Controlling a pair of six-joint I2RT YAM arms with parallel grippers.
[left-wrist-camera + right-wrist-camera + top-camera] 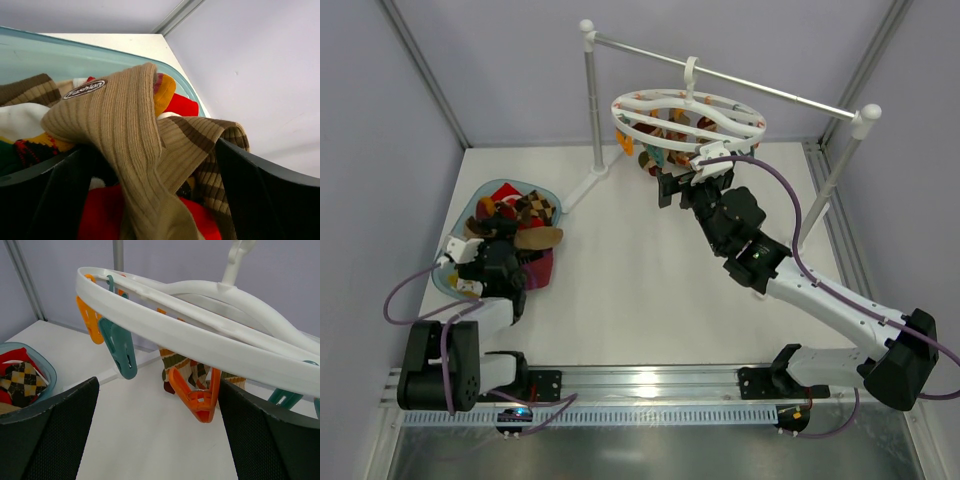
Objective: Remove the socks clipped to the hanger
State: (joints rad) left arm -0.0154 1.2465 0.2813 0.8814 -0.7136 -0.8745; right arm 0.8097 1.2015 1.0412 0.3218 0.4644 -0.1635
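My right end effector (157, 390) gapes released just under the hanger (200, 346), and my left end effector (150, 150) sits released over a tan sock (117, 125) in the bin (45, 55).

Left pincer (150, 170) low, spread wide; right arm (820, 292) stretched forward, right pincer (159, 415) high, spread wide.
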